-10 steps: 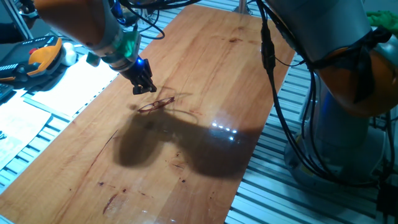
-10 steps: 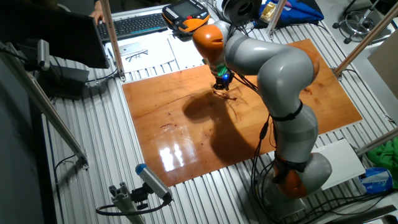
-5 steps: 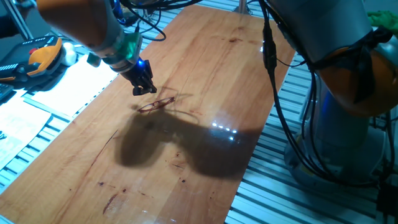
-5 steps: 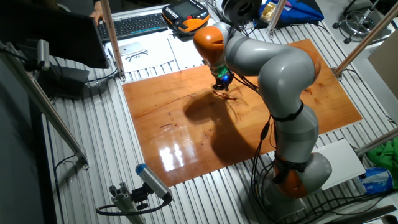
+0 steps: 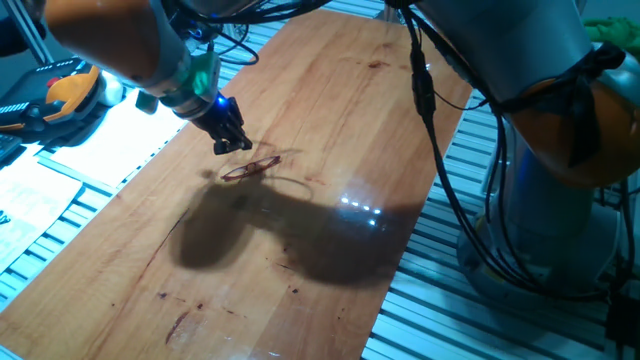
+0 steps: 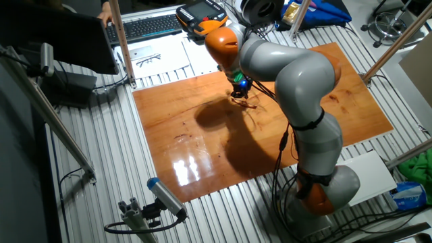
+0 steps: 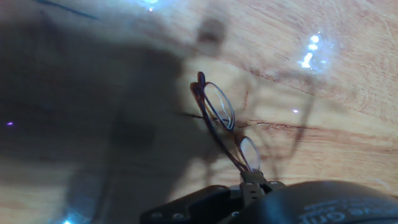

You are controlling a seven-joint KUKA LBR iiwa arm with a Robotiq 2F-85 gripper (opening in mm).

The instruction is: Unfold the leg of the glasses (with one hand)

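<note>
The glasses [image 5: 251, 168] are thin reddish-brown wire spectacles lying on the wooden table [image 5: 340, 90], left of its middle. My gripper [image 5: 233, 143] stands just above their left end, with its fingers together. In the hand view the glasses [image 7: 221, 119] run diagonally, both oval rims showing, and their near end lies on the table beyond the fingertips of the gripper [image 7: 250, 182]. In the other fixed view the gripper [image 6: 241, 94] is low over the glasses [image 6: 245, 102], which are tiny there. I cannot make out the legs clearly.
The arm's dark shadow [image 5: 260, 225] covers the table's centre. White papers [image 5: 110, 140] and an orange-black handset [image 5: 60, 95] lie off the table's left side. The robot's base [image 5: 560, 140] and cables [image 5: 440, 150] stand at the right edge.
The arm's upper links have leaned a little to the left and the shadow has shifted with them. The gripper's tip and the glasses stay almost where they were.
</note>
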